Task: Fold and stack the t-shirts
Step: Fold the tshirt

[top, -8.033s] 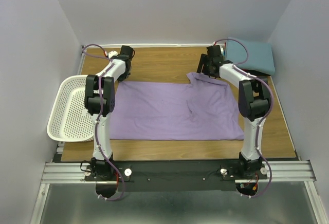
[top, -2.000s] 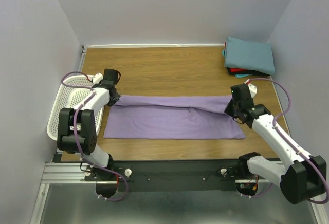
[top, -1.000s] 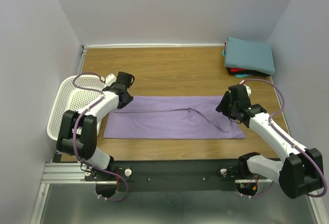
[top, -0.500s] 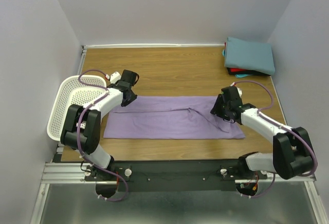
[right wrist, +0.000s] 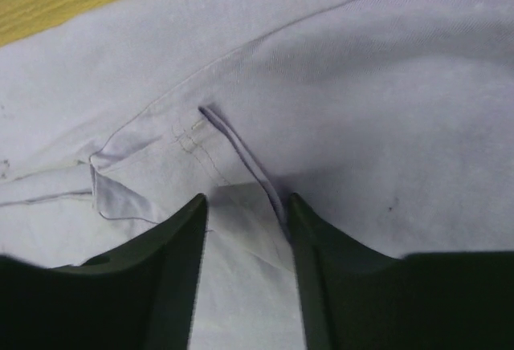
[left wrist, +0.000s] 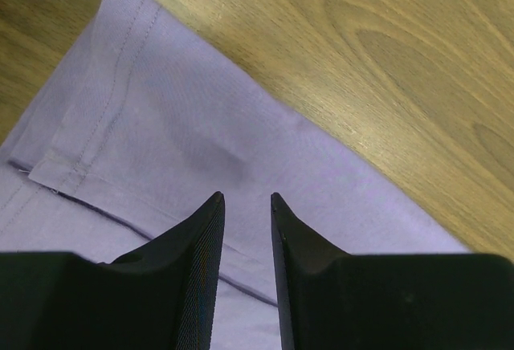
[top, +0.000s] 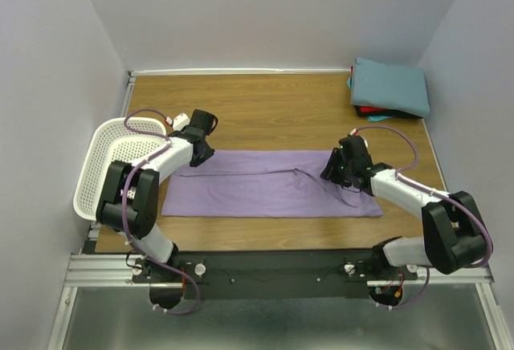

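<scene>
Tabletop (top: 273,109): red shirt (top: 371,112) under teal shirt (top: 391,85)

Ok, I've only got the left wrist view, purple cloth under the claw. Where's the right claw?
Observer: The right claw is over the right end of the purple shirt, jaws apart.
Operator: Is that shirt folded at all?
Observer: Yes, it lies as one long strip across the middle.
Operator: Any other shirts out?
Observer: A folded teal shirt lies on a red one in the far right corner.
Operator: Anything on the left?
Observer: A white basket sits just left of the purple shirt.
</scene>
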